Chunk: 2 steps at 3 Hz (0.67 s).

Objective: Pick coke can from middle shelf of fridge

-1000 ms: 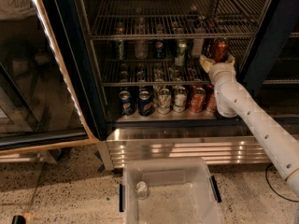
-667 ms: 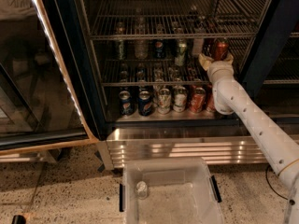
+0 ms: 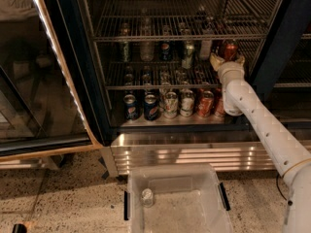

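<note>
Coke can (image 3: pixel 229 48): dark red with a silver top, upright at the far right end of the middle shelf (image 3: pixel 160 87) of the fridge (image 3: pixel 77 57); its pale lettering is too small to read. The gripper (image 3: pixel 227 58) sits at the can's lower half, with its fingers (image 3: pixel 214 60) apart, one to the left and one to the right of the can. It cannot be told whether they press on the can. The white arm (image 3: pixel 262 125) reaches in from the near right.

Further left on the same shelf stand a blue can with the round Pepsi emblem (image 3: pixel 166 51) and a green-and-white can (image 3: pixel 188 55). Dim cans and bottles elsewhere on the racks carry no legible marks.

On the fridge floor, a front row runs left to right: two blue Pepsi cans (image 3: pixel 130 107), two pale cans (image 3: pixel 170 105) and red cans (image 3: pixel 206 103), the last beside the arm.

The glass door (image 3: pixel 29 81) stands open at left. Below the opening is the ribbed steel base (image 3: pixel 184 152). A clear plastic bin (image 3: pixel 214 178) sits nearest on the speckled floor, holding one small object (image 3: pixel 146 197).
</note>
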### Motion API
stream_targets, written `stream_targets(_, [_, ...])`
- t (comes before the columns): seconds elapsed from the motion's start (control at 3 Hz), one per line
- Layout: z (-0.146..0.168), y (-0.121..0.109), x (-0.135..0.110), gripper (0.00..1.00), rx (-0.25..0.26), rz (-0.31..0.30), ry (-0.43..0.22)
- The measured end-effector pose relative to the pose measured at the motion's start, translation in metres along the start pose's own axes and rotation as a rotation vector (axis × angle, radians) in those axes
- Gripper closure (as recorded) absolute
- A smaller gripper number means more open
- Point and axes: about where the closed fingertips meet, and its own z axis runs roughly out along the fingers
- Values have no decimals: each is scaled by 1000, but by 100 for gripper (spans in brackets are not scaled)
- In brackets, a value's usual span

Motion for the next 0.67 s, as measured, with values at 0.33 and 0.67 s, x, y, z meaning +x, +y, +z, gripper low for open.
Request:
stream_targets(0.33, [9, -7, 3, 28, 18, 5, 2])
stream_targets(0.67, [18, -15, 2, 27, 34, 12, -2])
